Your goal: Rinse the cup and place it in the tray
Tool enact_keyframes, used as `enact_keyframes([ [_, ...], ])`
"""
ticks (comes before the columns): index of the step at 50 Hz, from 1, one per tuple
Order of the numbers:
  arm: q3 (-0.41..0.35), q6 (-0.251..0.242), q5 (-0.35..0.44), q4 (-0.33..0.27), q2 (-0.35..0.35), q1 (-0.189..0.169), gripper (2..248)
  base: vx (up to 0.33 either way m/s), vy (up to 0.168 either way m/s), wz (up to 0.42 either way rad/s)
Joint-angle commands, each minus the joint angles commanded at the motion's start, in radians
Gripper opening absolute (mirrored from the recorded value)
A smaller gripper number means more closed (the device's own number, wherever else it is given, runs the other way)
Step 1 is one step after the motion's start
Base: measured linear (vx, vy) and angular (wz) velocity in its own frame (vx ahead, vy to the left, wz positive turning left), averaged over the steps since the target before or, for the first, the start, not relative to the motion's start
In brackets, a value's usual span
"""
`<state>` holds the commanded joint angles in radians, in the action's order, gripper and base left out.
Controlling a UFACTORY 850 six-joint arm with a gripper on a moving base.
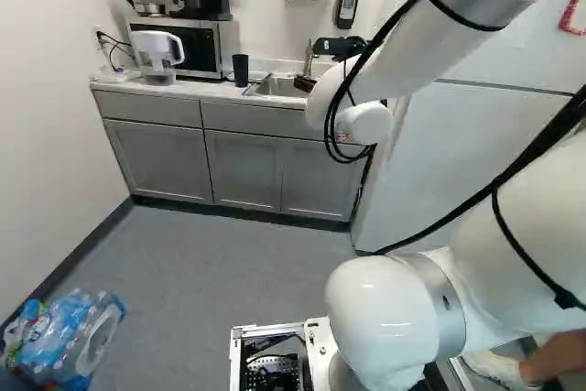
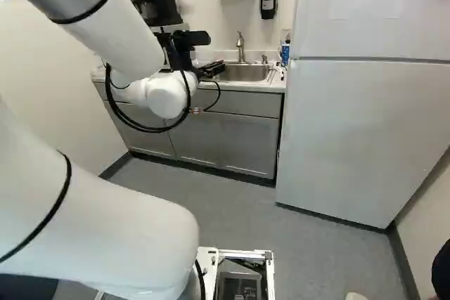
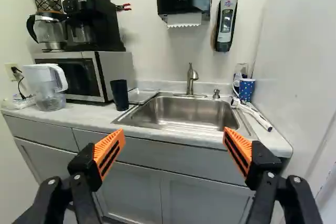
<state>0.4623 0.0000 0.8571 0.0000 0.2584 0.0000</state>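
The cup point(image 3: 119, 95) is a tall, plain, near-black tumbler, slightly narrower toward its base, upright with its mouth up. It stands on the counter point(image 3: 84, 119), set back from the front edge, between the microwave point(image 3: 114, 77) and the near corner of the sink point(image 3: 184, 113). Just beside it, toward the wall, lies the tray point(image 3: 143, 96), flat and pale, along the sink's edge. The faucet point(image 3: 190, 81) rises at the sink's wall-side edge. A blue mug point(image 3: 246, 89) with white spots stands by the counter's back corner at the fridge point(image 1: 458, 153) end; a white-handled thing point(image 3: 258, 117) lies along the sink's side edge there. Toward the counter's opposite end stands a white-and-clear pitcher point(image 3: 48, 88), and a coffee maker point(image 3: 94, 19) sits on the microwave. The gripper point(image 2: 212, 69) has its two fingers spread wide, orange pads point(image 3: 109, 152) angled toward each other.
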Motion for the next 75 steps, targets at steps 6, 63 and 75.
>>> enact_keyframes([
  [6, 0.016, 0.000, -0.013, 0.000, -0.004, 0.000, 247, 0.000, 0.000, 0.000],
  [63, 0.144, 0.000, -0.183, 0.000, -0.009, 0.000, 247, 0.000, 0.000, 0.000],
  [75, 0.168, 0.000, -0.219, 0.000, -0.007, 0.000, 247, 0.000, 0.000, 0.000],
])
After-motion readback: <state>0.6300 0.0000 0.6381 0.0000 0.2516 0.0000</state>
